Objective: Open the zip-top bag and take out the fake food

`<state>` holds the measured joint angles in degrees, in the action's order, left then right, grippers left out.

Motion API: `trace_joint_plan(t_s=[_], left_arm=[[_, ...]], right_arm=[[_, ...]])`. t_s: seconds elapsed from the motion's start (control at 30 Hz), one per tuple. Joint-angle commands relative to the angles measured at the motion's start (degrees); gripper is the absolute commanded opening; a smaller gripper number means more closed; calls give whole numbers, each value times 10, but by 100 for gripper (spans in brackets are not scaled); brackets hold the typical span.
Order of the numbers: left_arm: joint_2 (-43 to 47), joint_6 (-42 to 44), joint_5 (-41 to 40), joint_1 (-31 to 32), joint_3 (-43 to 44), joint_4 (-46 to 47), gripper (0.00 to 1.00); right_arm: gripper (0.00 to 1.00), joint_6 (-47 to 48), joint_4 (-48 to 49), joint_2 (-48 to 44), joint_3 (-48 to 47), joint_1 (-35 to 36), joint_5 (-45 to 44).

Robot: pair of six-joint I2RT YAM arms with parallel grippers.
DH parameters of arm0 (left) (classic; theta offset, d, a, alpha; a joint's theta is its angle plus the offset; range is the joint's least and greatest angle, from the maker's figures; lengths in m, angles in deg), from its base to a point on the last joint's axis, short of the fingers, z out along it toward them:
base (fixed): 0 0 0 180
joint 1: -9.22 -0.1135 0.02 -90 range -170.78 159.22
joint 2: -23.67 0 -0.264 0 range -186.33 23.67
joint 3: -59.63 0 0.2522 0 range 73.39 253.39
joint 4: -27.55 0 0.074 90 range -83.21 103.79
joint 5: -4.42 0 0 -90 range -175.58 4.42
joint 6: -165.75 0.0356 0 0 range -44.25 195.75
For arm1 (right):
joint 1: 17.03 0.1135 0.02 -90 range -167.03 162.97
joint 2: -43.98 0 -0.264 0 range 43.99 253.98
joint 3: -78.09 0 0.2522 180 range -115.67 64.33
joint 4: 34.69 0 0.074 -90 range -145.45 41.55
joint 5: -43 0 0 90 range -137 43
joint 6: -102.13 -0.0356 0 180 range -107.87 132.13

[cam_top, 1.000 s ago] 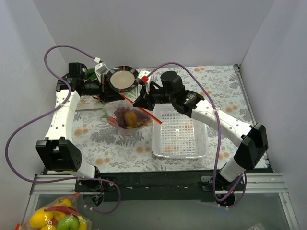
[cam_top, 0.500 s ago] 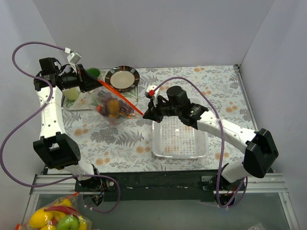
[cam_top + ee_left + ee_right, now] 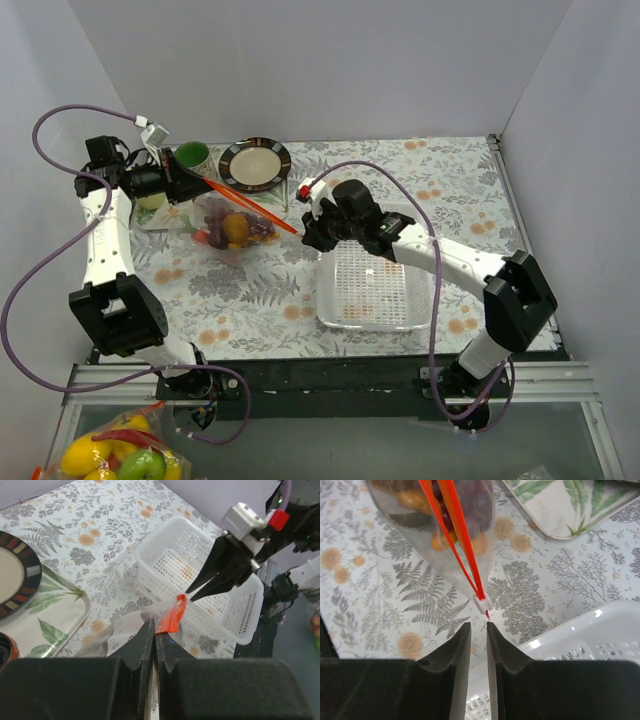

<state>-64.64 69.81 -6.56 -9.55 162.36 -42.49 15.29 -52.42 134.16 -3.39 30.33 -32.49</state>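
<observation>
The zip-top bag [image 3: 232,226] hangs over the left-middle of the table, its red zip strip [image 3: 250,203] running down toward the right. My left gripper [image 3: 190,178] is shut on the strip's upper left end; in the left wrist view the red strip [image 3: 172,614] sticks out past the pressed jaws [image 3: 155,630]. My right gripper [image 3: 305,236] stands just off the strip's lower end, jaws slightly open and empty. The white slider [image 3: 482,604] hangs just beyond its tips [image 3: 479,625]. The fake food [image 3: 238,228], an orange fruit, purple grapes and orange pieces [image 3: 480,544], lies inside the bag.
A clear perforated basket [image 3: 375,325] sits right of the bag, under my right arm. A dark-rimmed plate [image 3: 255,163], a green cup [image 3: 191,156] and a leaf-print tray [image 3: 160,212] stand at the back left. A bag of lemons and an apple [image 3: 120,455] lies below the table's near edge.
My left arm swung left and pulled the bag, stretching the zip strip. My right gripper then opened and let go of the strip's slider end.
</observation>
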Motion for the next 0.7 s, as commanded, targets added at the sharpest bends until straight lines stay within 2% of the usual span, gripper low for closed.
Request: trace_joint_plan(t_s=[0.0,0.03,0.13,0.23,0.3,0.37,0.4,0.43,0.47,0.5,0.53,0.57,0.63,0.67], left_arm=[[74,-140,26,-7,-58,166,0],[98,-185,18,-7,-75,270,0],[125,-279,14,-6,-123,397,0],[122,-323,50,0,-129,409,0],[126,-326,76,1,-158,376,1],[136,-218,85,0,-171,280,3],[141,-153,76,3,-169,140,4],[141,-3,55,7,-169,68,4],[138,55,40,14,-168,3,5],[127,133,26,35,-169,-114,7],[117,186,-3,46,-172,-162,9],[110,259,-11,57,-175,-196,17],[93,268,-26,68,-200,-232,22],[90,269,-34,69,-210,-231,28]], right_arm=[[25,-11,-3,48,-107,-4,-75],[25,-12,-5,65,-121,-4,-80],[22,-18,-7,80,-149,-3,-95],[25,-27,4,69,-126,-2,-92],[31,-43,8,57,-105,-1,-96],[37,-54,14,28,-68,0,-105],[39,-68,19,17,-57,0,-105],[41,-76,27,-6,-39,0,-104],[43,-85,29,-17,-33,1,-101],[44,-91,33,-27,-28,2,-98],[44,-108,30,-41,-24,3,-95],[45,-114,27,-46,-21,4,-91],[46,-132,13,-54,-20,8,-86],[48,-136,9,-56,-16,15,-86]])
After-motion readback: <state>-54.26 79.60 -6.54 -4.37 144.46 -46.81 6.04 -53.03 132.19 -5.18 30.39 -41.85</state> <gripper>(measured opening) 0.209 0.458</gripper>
